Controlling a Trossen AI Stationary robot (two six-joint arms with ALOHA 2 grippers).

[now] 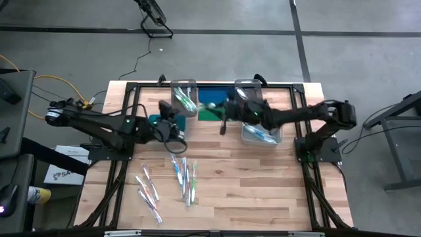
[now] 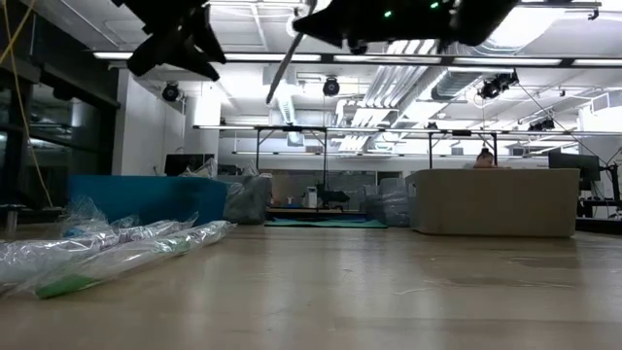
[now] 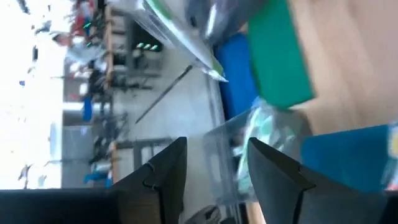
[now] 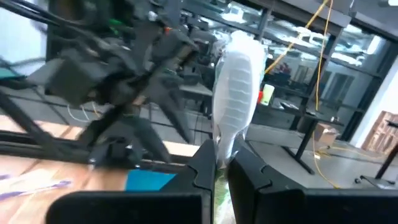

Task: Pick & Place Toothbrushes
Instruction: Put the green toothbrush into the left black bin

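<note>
Several wrapped toothbrushes (image 1: 181,178) lie loose on the wooden table (image 1: 263,191), toward its near left; in the low view they show as a heap (image 2: 117,248). More of them lie in three clear bins (image 1: 185,97) (image 1: 261,133). My right gripper (image 4: 217,155) is above the table's middle (image 1: 222,108), shut on one wrapped toothbrush (image 4: 235,93). My left gripper (image 3: 214,155) stands open above the teal bin (image 1: 158,120) and has nothing between its fingers. My right gripper pinches the wrapped toothbrush between its two fingers, low on the white wrapped end (image 4: 219,149). That end sticks out past the fingertips. The fingers come about level from the table's right side. The toothbrush is lifted clear of the table.
A blue lid (image 1: 212,94) and a green lid (image 1: 208,114) lie flat between the two clear bins at the table's far middle. A black frame (image 1: 118,178) runs along the table's left, right and far sides. The near right of the wooden top is bare.
</note>
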